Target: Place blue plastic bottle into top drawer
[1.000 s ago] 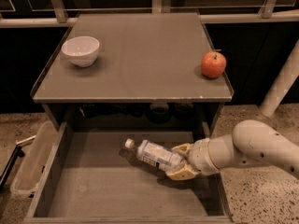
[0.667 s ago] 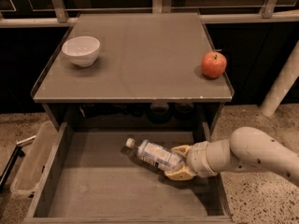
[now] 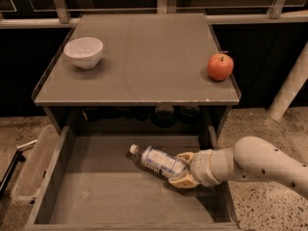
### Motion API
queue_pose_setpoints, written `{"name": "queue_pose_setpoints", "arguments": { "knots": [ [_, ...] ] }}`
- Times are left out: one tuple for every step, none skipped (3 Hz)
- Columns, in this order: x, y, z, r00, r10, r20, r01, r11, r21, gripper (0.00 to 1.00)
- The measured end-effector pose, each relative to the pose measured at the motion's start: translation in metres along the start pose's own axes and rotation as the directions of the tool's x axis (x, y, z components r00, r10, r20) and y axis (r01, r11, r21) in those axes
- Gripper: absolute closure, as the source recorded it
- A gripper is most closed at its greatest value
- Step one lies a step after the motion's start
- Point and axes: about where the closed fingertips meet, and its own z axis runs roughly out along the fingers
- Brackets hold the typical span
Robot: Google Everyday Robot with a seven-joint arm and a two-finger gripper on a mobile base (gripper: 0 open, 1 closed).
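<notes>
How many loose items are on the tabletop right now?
2: a white bowl at its back left and a red apple at its right edge. The blue plastic bottle is not among them; the tool holds it inside the top drawer.

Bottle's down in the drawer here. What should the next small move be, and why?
Probably open the claw and let go: it grips the bottle by its base, and the bottle lies low over the drawer floor, well inside the walls.
</notes>
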Motion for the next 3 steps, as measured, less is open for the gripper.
{"name": "queue_pose_setpoints", "arguments": {
  "knots": [
    [0.0,0.0,0.0,1.0,0.0,0.0,0.0,1.0,0.0,0.58],
    [0.0,0.0,0.0,1.0,0.0,0.0,0.0,1.0,0.0,0.35],
    [0.0,0.0,0.0001,1.0,0.0,0.0,0.0,1.0,0.0,0.11]
  ]
}}
